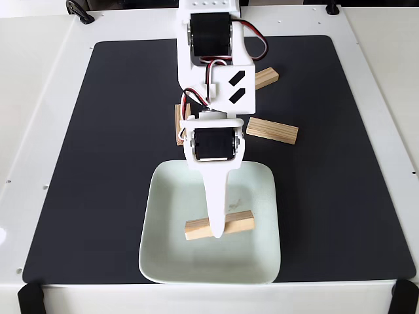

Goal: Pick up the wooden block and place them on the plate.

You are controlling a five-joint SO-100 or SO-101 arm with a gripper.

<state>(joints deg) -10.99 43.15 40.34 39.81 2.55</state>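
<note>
- Black rectangular mat (pixel 98 163) covers most of the white table (pixel 39 98) in the fixed view; its left part is bare.
- Pale mint-white glossy square plate (pixel 170 261) sits at the mat's near edge, centre; a small brownish speck marks its middle.
- One pale wooden block (pixel 196 228) is at the gripper's tip over the plate, slightly tilted.
- White two-finger gripper (pixel 216 229) points down at that block's middle, its finger crossing the block; whether the jaws are parted or closed on the block cannot be told.
- A second wooden bar (pixel 178 124) lies behind the plate, partly hidden by the white arm (pixel 216 72).
- A third wooden bar (pixel 272 131) lies right of the arm; a fourth bar (pixel 267 78) lies farther back, just beside the arm.
</note>
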